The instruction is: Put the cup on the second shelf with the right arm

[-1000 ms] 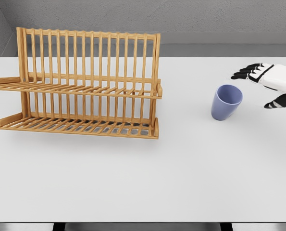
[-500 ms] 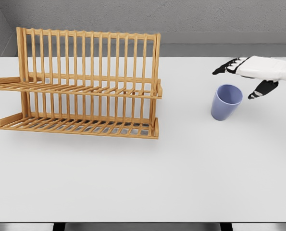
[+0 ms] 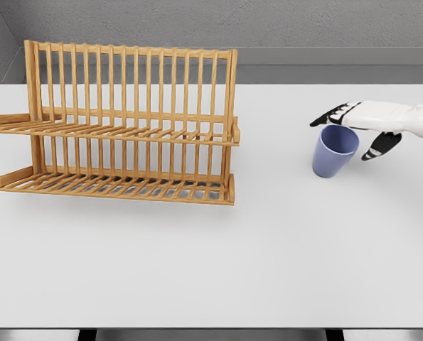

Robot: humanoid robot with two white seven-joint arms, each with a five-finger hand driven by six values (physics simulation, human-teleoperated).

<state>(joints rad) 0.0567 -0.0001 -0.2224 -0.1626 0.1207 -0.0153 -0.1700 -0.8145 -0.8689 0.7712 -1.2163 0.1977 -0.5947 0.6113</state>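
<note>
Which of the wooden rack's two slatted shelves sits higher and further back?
The upper shelf of the wooden dish rack, set against the tall back slats; the lower shelf juts forward along the white table.

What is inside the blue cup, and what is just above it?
The cup shows only its bare blue inner wall; its bottom is hidden by the rim. Just above and behind the rim is the right robot hand, fingers spread, holding nothing.

White table (image 3: 197, 270); grey textured wall (image 3: 268, 21) behind
</note>
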